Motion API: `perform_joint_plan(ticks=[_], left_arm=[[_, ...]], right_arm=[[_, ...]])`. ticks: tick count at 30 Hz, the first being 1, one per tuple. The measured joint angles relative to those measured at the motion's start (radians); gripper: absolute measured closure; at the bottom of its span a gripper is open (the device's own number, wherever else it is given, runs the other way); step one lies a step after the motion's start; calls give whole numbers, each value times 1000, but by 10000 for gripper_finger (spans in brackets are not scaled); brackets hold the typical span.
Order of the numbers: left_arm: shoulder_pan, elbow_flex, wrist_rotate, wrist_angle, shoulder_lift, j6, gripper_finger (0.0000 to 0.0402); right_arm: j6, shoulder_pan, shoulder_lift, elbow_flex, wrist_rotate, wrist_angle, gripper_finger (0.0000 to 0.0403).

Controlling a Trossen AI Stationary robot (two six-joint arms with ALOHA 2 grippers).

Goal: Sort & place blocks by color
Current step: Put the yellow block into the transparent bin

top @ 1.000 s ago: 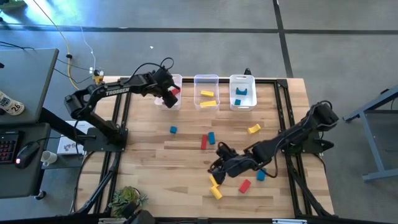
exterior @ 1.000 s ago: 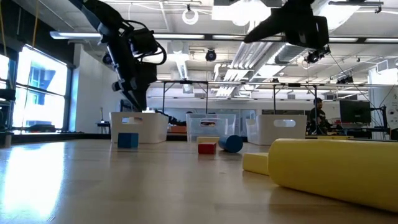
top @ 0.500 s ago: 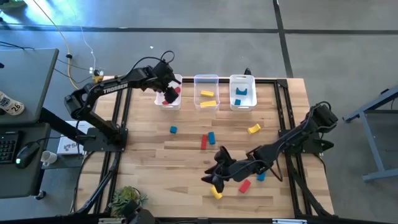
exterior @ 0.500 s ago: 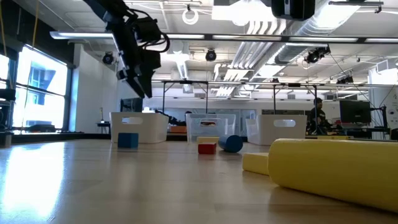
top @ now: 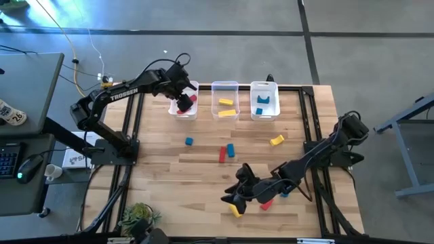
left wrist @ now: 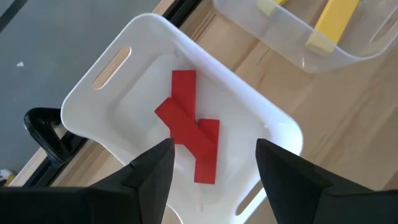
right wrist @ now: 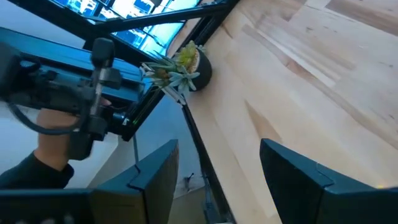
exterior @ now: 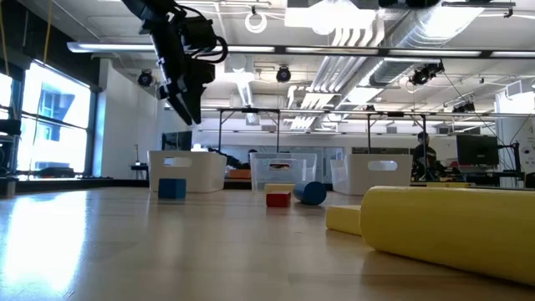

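Three clear-white bins stand in a row at the table's far edge. The left bin (top: 184, 102) holds three red blocks (left wrist: 186, 127), the middle bin (top: 225, 100) yellow blocks, the right bin (top: 264, 100) blue ones. My left gripper (top: 180, 100) hangs open above the left bin with nothing between its fingers (left wrist: 208, 180). Loose blocks lie on the wood: a blue one (top: 189, 141), a red and blue pair (top: 226, 152), a yellow one (top: 277, 140). Over a yellow block (top: 235, 210) near the front edge, my right gripper (top: 229, 198) stands open and empty, beside a red block (top: 266, 202).
A small potted plant (top: 139, 215) sits at the table's near left corner, also in the right wrist view (right wrist: 180, 65). In the low view, a large yellow block (exterior: 451, 221) lies close to the camera. Bare wood stretches across the table's left half.
My left gripper has risen straight up from the left bin and now hangs clear above it; the red blocks lie inside. My right gripper has moved toward the table's near edge and a little left, tipping closer to level.
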Motion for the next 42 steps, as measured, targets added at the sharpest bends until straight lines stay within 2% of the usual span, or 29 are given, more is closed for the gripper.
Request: perform_joint_plan(ticks=[9, 14, 23, 36, 42], left_arm=[[-1, 0, 0, -29, 0, 0, 188], [-1, 0, 0, -34, 0, 2, 188], [-1, 0, -1, -34, 0, 2, 188], [-1, 0, -4, -34, 0, -8, 188], [-1, 0, -4, -33, 0, -8, 188]], right_arm=[[36, 11, 0, 142, 37, -311, 198], [103, 10, 16, 144, 12, -329, 199], [231, 4, 125, 143, -169, -358, 199], [305, 4, 205, 144, -265, -372, 199], [294, 4, 256, 270, -312, -471, 199]])
